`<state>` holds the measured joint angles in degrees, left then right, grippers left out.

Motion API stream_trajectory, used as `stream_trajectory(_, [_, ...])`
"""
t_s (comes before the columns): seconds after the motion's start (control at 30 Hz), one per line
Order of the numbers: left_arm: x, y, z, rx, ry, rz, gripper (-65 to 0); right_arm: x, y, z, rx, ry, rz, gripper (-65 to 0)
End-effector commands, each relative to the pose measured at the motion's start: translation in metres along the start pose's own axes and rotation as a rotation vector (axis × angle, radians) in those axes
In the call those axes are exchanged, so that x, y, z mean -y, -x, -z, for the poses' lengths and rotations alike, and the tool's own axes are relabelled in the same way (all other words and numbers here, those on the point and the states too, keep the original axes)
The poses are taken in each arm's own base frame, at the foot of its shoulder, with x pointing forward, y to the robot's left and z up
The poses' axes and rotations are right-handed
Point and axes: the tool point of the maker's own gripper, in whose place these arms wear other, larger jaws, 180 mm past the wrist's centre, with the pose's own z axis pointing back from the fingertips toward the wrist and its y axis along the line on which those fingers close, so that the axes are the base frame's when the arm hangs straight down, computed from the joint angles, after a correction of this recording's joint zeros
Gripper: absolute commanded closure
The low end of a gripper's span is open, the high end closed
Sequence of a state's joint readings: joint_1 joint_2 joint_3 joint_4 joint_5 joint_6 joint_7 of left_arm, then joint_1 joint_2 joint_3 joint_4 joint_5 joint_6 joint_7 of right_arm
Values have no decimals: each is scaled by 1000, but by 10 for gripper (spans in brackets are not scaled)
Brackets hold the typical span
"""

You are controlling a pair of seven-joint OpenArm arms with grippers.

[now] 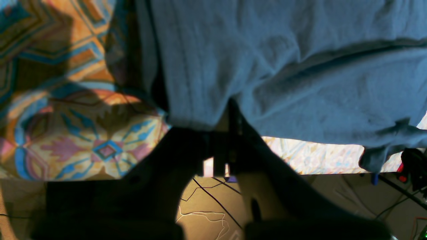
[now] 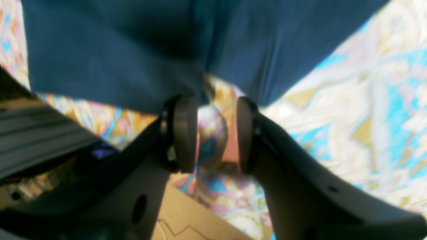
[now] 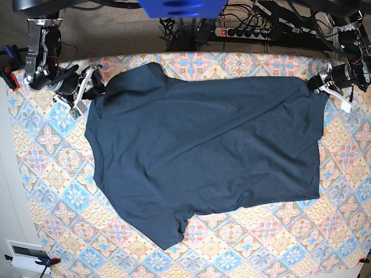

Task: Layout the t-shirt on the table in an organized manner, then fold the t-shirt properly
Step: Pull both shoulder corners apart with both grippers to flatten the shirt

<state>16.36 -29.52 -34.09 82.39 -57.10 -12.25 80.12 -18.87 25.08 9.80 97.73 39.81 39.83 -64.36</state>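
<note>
Dark t-shirt (image 3: 203, 150), seemingly flat, wrinkled

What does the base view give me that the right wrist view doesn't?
Only the base view shows the whole t-shirt spread across the table, with the left gripper at its far-right corner. Only the right wrist view shows the right gripper open, its pads at the shirt's edge with tablecloth between them. Both show dark fabric over the patterned cloth.

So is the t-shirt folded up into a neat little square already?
No, the t-shirt lies spread out flat on the table in the base view, with a short sleeve sticking out at the bottom.
</note>
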Motion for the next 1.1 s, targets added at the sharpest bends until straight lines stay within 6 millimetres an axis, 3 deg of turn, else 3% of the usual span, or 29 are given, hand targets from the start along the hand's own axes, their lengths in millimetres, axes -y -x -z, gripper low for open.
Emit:
stream_trajectory(0.0, [2, -12, -8, 26, 0, 23, 0, 1, -9, -4, 31, 3, -13, -197])
stream_trajectory(0.27, [2, -12, -8, 26, 0, 23, 0, -1, -9, -2, 34, -3, -3, -197])
stream_trajectory(0.53, [2, -12, -8, 27, 1, 23, 0, -16, -5, 12, 25, -51, 11, -197])
stream_trajectory(0.7, [2, -13, -8, 28, 0, 24, 0, -17, -40, 20, 72, -69, -48, -197])
stream_trajectory(0.8, [2, -13, -9, 28, -1, 25, 0, -21, -44, 21, 76, -77, -63, -191])
stream_trajectory(0.87, [2, -13, -9, 28, -1, 25, 0, -21, -45, 20, 77, -76, -66, -154])
stream_trajectory(1.0, [2, -13, -9, 28, -1, 25, 0, -26, -51, 17, 107, -104, -57, 0])
stream_trajectory(1.07, [2, -14, -9, 28, -2, 26, 0, -31, -48, 15, 121, -135, -29, -10])
